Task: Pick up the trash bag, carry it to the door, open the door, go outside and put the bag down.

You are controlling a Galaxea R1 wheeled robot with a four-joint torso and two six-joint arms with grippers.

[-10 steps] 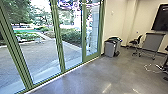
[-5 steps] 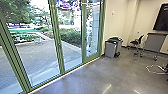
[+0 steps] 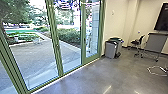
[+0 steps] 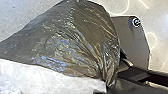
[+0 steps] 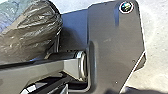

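So, the trash bag (image 4: 75,37) is right by the left claw, its dark, shiny plastic drawn into tight folds next to the robot's jointed bar. Can't tell if that claw is pinching it or spread, honestly. Same deal with the right claw, though the right wrist view has the bag close to the wide plate (image 5: 112,37). Up ahead there's green-framed glass (image 3: 56,46) and a gray bin (image 3: 110,50).

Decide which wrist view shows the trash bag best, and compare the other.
The left wrist view: the trash bag spans much of it, with folds converging at a gathered end. The right wrist view shows a smaller, creased part, cut off.
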